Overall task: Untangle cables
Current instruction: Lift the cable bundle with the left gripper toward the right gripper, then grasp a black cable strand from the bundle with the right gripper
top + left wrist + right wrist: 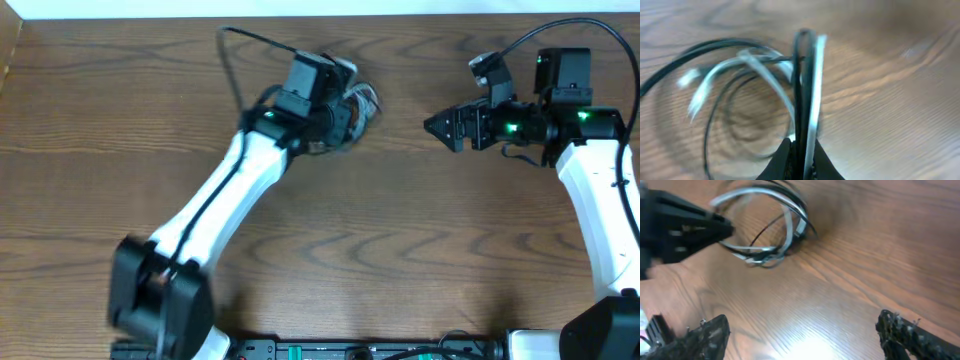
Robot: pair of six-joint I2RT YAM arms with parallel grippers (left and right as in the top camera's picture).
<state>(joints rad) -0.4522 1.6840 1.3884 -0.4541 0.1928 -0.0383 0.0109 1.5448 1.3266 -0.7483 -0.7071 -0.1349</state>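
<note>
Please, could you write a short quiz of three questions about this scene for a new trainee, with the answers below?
1. True or false: the left pincer is shut on the cables.
2. The right pincer, its jaws apart, holds: A) a white cord, B) nothing, C) a plug.
3. Which two colours do the cables have?
Key: 1 true; 2 B; 3 black and white.

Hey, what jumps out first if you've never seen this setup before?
A small tangle of black and white cables sits top centre in the overhead view, pinched in the left gripper. Apart from it, the right gripper is wide open and empty, pointing toward the tangle.
</note>
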